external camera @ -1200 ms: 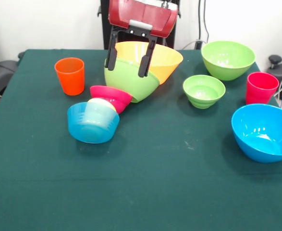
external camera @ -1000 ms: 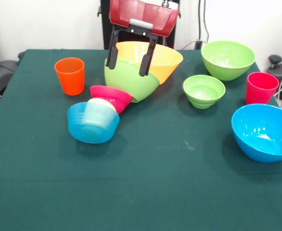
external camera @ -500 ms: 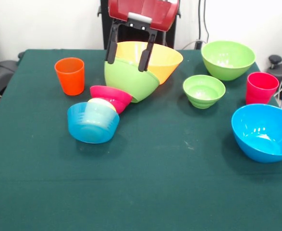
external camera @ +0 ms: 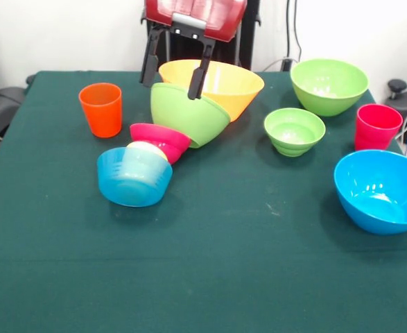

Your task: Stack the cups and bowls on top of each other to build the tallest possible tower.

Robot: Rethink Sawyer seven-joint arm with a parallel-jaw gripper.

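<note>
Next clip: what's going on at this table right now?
The robot's gripper, jaws open and holding nothing, hangs at the table's far side over a big green plastic bowl lying tipped against the very wide orange bowl. Beside them a small red bowl and a small translucent blue bowl also lie toppled. The orange plastic cup, red cup, second big green bowl, small green bowl and big blue bowl stand apart. No tower stands.

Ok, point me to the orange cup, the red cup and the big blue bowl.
orange cup (external camera: 101, 111), front view, on its outer side wall.
red cup (external camera: 376, 130), front view, on its side wall.
big blue bowl (external camera: 369, 208), front view, on its outer wall.
</note>
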